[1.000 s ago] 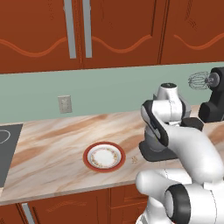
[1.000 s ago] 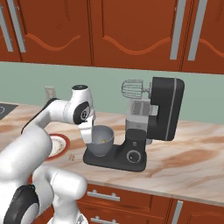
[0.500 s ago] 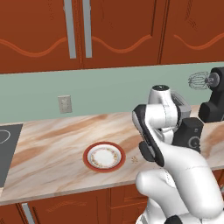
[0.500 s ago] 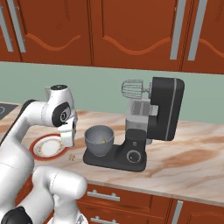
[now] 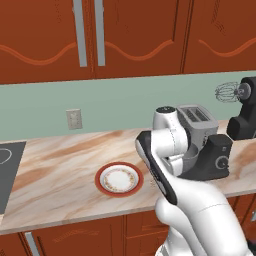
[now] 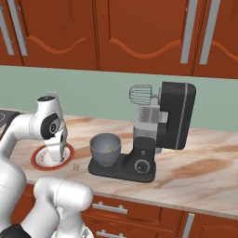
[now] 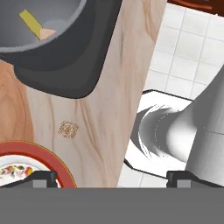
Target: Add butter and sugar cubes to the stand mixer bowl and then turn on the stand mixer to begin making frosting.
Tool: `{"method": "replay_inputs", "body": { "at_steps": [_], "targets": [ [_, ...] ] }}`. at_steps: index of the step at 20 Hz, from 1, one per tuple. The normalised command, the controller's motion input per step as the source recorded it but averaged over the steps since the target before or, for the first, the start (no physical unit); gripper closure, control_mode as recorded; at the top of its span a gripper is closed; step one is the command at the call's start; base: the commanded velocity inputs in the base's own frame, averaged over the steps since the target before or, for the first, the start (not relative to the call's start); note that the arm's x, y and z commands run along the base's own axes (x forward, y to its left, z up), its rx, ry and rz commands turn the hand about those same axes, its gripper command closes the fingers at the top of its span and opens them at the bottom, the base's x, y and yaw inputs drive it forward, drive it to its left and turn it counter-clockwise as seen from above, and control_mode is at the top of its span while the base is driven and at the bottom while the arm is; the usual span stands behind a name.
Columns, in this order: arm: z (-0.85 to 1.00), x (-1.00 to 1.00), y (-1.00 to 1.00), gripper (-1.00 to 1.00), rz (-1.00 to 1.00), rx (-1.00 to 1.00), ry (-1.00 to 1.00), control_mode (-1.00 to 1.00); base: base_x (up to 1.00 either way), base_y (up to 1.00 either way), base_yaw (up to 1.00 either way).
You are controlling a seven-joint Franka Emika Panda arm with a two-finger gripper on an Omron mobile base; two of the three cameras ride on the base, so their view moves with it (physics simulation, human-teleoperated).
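The tool (image 7: 111, 177) hangs with its jaws spread wide and empty over the desk (image 7: 105, 105), above the plate's (image 7: 33, 151) red rim. The butter (image 7: 30, 22) lies inside the stand mixer bowl (image 6: 105, 148) on the stand mixer (image 6: 158, 132). One sugar cube (image 7: 68, 129) sits on the desk between plate and mixer base.

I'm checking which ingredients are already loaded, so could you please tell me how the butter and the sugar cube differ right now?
The butter is a pale-yellow elongated stick; the sugar cube is a small speckled tan square. The butter lies inside the stand mixer bowl; the sugar cube sits on the counter, between the mixer's base and the red-rimmed plate. Both lie free of the open gripper.
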Motion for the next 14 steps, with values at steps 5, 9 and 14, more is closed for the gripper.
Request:
{"method": "replay_inputs", "body": {
  "at_steps": [5, 9, 14],
  "targets": [
    [-0.23, 0.02, 0.21, -1.00, 0.05, 0.00, 0.05, -1.00, 0.00, 0.00, 0.00],
    [-0.17, 0.11, 0.10, -1.00, 0.04, 0.00, 0.01, -1.00, 0.00, 0.00, 0.00],
    [-0.22, 0.13, 0.09, -1.00, 0.02, 0.00, 0.00, -1.00, 0.00, 0.00, 0.00]
  ]
}}
